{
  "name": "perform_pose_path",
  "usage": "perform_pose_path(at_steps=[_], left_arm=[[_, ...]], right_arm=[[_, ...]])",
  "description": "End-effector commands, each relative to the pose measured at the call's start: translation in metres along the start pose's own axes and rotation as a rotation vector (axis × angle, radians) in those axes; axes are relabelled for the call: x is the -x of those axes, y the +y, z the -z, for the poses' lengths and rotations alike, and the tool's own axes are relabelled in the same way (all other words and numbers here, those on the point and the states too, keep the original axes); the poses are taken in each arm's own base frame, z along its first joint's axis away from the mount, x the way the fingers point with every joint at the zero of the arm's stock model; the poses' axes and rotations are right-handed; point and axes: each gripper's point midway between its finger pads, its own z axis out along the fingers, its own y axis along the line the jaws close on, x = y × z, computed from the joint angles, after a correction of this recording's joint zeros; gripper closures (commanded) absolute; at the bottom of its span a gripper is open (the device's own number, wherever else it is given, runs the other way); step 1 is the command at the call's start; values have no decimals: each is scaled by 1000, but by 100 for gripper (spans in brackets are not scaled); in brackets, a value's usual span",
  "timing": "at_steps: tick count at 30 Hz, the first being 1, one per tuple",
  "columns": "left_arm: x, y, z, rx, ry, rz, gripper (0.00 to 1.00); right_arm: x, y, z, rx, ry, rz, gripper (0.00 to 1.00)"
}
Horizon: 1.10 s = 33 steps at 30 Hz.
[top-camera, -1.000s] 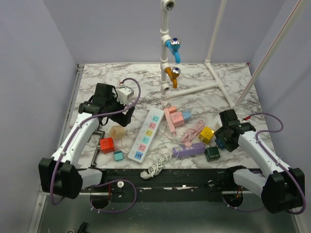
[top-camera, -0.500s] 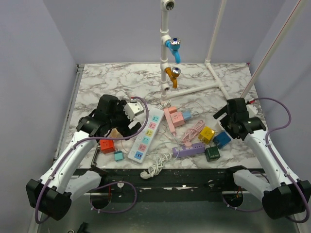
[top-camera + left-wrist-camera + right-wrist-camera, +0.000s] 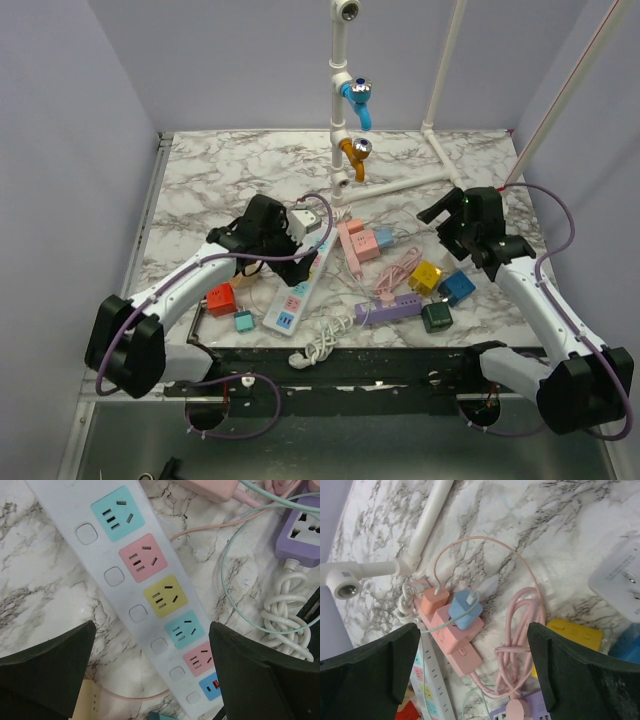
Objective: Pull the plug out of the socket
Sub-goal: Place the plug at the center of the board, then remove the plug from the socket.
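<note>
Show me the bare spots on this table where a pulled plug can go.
Bare marble: the table's far left corner, and the far band beyond the white pipe. Crowded: the near middle, around the white power strip, pink strip, purple strip and coloured cubes.

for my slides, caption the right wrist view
Open right gripper over a light blue plug in a pink power strip, marble tabletop

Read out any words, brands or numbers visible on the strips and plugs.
No text can be read in any view.
white power strip: only coloured sockets and blank buttons, no print visible.
pink strip and blue plug: no marking visible.
yellow cube: faint marks, too blurred to read.
</note>
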Motion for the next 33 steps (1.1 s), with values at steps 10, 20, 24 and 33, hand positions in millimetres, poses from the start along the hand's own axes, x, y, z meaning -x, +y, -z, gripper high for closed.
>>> perform_pose_path(at_steps=[10,20,24,33], left_arm=[[12,14,-63,16,64,32,2],[12,54,-51,202,122,-70,1],[18,73,-43,269,144,-121,1],[52,80,-26,267,84,-90,1]], right_arm=[[-49,38,-34,107,91,104,3],[-62,27,-25,47,57,203,6],[-65,17,-15,39,60,199,10],[-77,-7,6,14,81,201,16]])
